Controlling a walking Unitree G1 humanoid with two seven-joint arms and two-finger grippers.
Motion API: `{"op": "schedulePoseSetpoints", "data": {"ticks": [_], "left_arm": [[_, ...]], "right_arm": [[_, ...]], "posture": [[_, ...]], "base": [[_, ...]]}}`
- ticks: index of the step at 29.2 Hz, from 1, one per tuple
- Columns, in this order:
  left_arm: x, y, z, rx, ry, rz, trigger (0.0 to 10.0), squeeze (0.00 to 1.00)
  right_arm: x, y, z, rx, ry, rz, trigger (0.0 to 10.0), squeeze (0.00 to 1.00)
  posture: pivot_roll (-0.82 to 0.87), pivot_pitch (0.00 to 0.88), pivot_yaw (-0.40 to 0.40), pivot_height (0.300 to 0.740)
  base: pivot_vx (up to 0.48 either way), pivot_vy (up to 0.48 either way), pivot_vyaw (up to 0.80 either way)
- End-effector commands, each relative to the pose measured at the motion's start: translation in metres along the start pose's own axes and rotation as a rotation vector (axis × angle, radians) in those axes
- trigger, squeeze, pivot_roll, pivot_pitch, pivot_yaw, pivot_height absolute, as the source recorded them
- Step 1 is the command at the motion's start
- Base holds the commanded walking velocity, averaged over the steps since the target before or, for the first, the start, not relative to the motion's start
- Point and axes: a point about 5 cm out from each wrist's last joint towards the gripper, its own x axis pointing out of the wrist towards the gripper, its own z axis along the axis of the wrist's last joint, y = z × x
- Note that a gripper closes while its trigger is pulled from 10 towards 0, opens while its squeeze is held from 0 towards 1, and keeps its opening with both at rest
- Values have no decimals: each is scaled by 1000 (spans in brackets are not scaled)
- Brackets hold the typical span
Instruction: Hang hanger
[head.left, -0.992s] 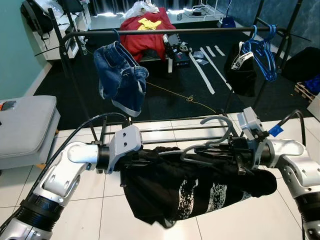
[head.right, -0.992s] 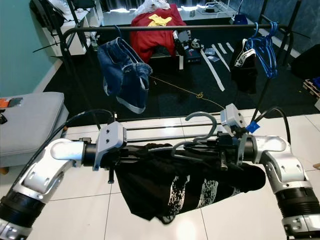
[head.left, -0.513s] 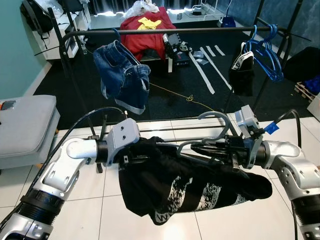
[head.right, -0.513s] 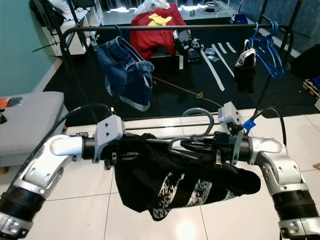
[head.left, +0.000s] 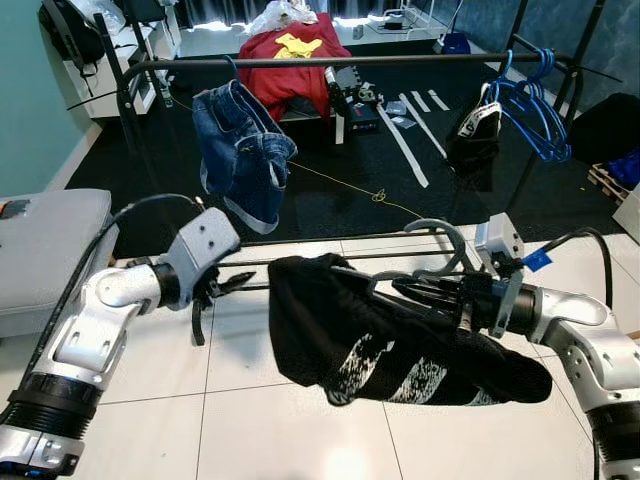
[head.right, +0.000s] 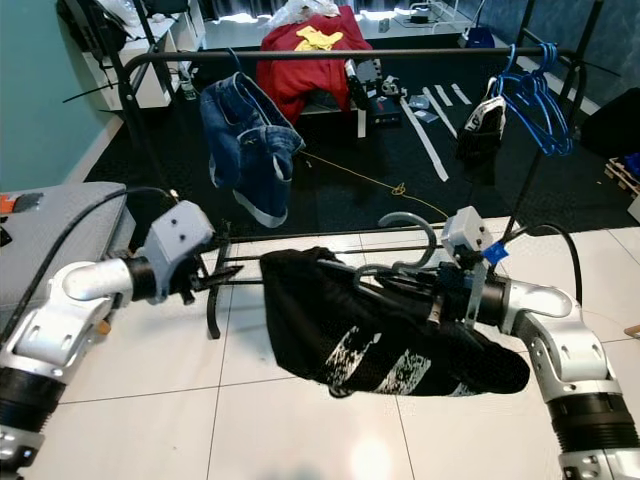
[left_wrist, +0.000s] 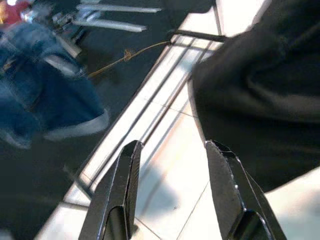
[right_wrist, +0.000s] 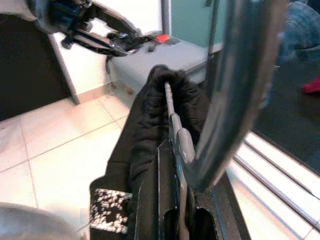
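Observation:
A grey hanger (head.left: 440, 238) carries a black garment with white print (head.left: 390, 345), which droops below it. My right gripper (head.left: 420, 292) is shut on the hanger's shoulder just under the hook, and the right wrist view shows the hanger's bar (right_wrist: 172, 117) running into the cloth. My left gripper (head.left: 238, 285) stands open to the left of the garment, a short gap away, with nothing between its fingers (left_wrist: 125, 170). The black clothes rail (head.left: 350, 62) runs across above and beyond both arms.
Blue denim shorts (head.left: 240, 150) hang at the rail's left end; several blue hangers (head.left: 535, 105) and a dark item (head.left: 470, 128) hang at its right end. The rack's low bars (head.left: 330, 262) cross the floor. A grey seat (head.left: 40, 240) stands left.
My left gripper has let go of the black garment and drawn back to the left, now open. The garment hangs from the hanger, which the right gripper holds alone.

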Motion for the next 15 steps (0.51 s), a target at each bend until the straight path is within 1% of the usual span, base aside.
{"op": "schedulePoseSetpoints", "data": {"ticks": [1,2,3,4,5,6,7,8,10,11,12,13,14,15], "left_arm": [[0,0,2,-129,-4,80,10000,27],[10,-27,14,-431,-61,102,10000,1000],[10,-27,14,-431,-61,102,10000,1000],[12,-36,18,-510,-76,85,10000,1000],[16,-45,23,-563,-85,95,10000,1000],[16,-45,23,-563,-85,95,10000,1000],[18,-49,25,-589,-87,105,10000,1000],[18,-49,25,-589,-87,105,10000,1000],[23,-63,32,-734,-103,114,10000,1000],[23,-63,32,-734,-103,114,10000,1000],[28,-72,32,-805,-98,103,10000,1000],[28,-72,32,-805,-98,103,10000,1000],[31,-79,33,-849,-93,95,10000,1000],[31,-79,33,-849,-93,95,10000,1000]], "right_arm": [[0,-5,12,-49,-77,-63,0,0],[6,-6,15,-60,-124,-116,0,0],[6,-6,15,-60,-124,-116,0,0],[8,-6,16,-65,-133,-130,0,0],[10,-7,17,-73,-145,-152,0,0],[10,-7,17,-73,-145,-152,0,0],[11,-7,18,-78,-153,-168,0,0],[11,-7,18,-78,-153,-168,0,0],[15,-9,22,-87,-184,-219,0,0],[15,-9,22,-87,-184,-219,0,0],[22,-6,25,-79,-206,-215,0,0],[22,-6,25,-79,-206,-215,0,0],[26,-3,27,-73,-220,-208,0,0],[26,-3,27,-73,-220,-208,0,0]], "posture": [[47,111,30,740],[46,117,32,740],[46,117,32,740],[46,117,32,740],[43,119,34,740],[43,119,34,740],[41,120,35,740],[41,120,35,740],[34,121,33,740],[34,121,33,740],[29,119,27,740],[29,119,27,740],[29,119,27,740],[29,119,27,740]], "base": [[0,0,0],[0,0,0],[0,0,0],[0,0,0],[0,0,0],[0,0,0],[0,0,0],[0,0,0],[0,0,0],[0,0,0],[0,0,0],[0,0,0],[0,0,0],[0,0,0]]}}
